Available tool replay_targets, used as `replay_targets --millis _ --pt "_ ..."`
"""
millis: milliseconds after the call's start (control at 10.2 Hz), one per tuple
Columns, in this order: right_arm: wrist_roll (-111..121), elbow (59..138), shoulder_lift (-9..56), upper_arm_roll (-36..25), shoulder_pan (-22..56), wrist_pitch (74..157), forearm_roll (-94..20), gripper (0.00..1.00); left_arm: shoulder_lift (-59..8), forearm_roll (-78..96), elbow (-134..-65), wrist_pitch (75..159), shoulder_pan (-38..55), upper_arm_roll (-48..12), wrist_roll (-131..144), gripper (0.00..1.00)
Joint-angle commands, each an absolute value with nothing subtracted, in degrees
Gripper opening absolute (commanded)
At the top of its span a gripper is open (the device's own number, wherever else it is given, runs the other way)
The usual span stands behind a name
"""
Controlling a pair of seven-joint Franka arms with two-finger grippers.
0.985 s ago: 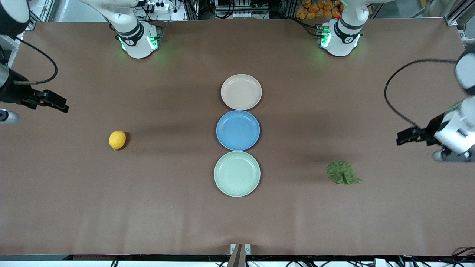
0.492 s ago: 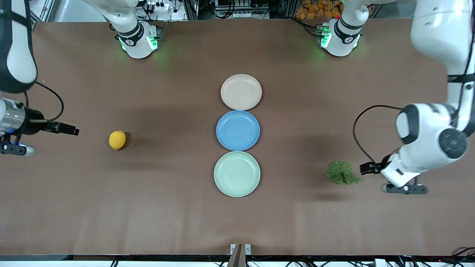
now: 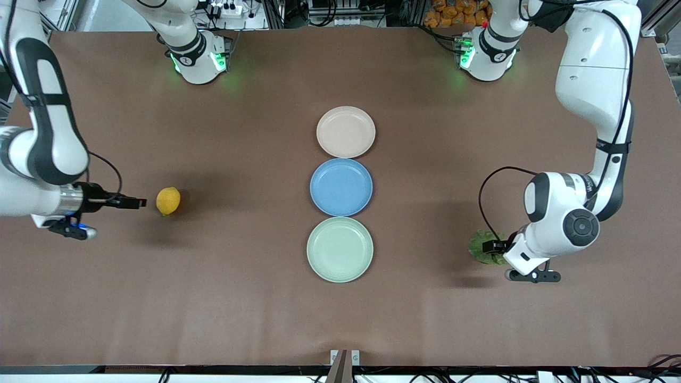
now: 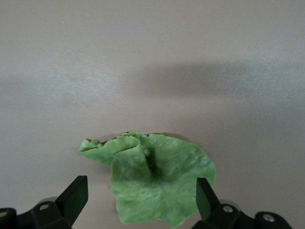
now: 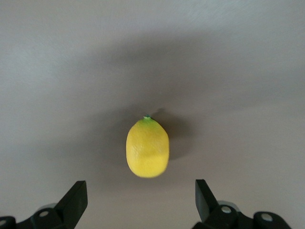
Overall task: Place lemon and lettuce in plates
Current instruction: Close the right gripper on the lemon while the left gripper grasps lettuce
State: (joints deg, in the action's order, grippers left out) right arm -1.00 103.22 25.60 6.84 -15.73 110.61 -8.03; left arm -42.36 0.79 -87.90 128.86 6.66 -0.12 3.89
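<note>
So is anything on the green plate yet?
No. The green plate is bare, as is the beige plate. The lemon and the lettuce lie on the table, the lettuce partly covered by the left arm.

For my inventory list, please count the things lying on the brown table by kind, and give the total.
Round shallow plates: 3 (pale beige-pink plate, blue plate, pale mint green plate)
Small oval yellow lemon: 1
Dark green wrinkly lettuce leaf: 1
Total: 5
</note>
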Motion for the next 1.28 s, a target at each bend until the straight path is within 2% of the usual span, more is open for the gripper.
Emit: replay_targets --millis 0,394,492,591,689,788,886,985,1083,1182 --pt "-1.84 107.04 26.53 7.03 -14.25 115.73 -9.14 1.00 -44.64 0.35 -86.66 130.42 6.42 0.09 4.92 1.00" --pt "-1.06 108.71 29.18 7.12 -14.85 118.20 -9.14 1.00 -46.84 0.35 -86.66 130.96 6.33 0.09 4.75 1.00" --pt "-1.05 109.16 29.35 7.12 -15.03 118.56 -9.05 1.00 -46.93 0.35 -86.66 130.96 6.24 0.09 4.49 0.86" --pt "-0.97 109.07 30.31 7.12 -15.12 118.74 -9.14 1.00 -46.93 0.35 -86.66 130.96 6.33 0.09 4.40 0.61" --pt "-0.97 109.07 31.02 7.12 -15.03 118.91 -9.14 1.00 -46.93 0.35 -86.66 130.96 6.33 0.09 4.13 0.31" --pt "-0.01 109.07 31.29 7.12 -15.20 119.00 -9.14 1.00 -46.85 0.35 -86.57 130.96 6.24 0.09 3.87 0.09" --pt "1.39 109.07 31.81 7.12 -15.55 119.35 -9.14 1.00 -46.67 0.35 -86.57 130.96 6.24 0.09 3.87 0.00" --pt "1.41 108.90 32.08 7.12 -15.64 119.36 -9.14 1.00 -46.50 0.00 -86.57 130.96 6.41 0.09 3.87 0.00" --pt "1.32 108.90 32.08 7.12 -15.47 119.36 -9.14 0.87 -45.97 -0.17 -86.57 130.96 6.42 0.09 3.78 0.00" --pt "1.41 108.90 32.08 7.12 -15.56 119.36 -9.14 0.57 -45.10 -0.35 -86.49 130.96 6.33 0.09 3.69 0.00"
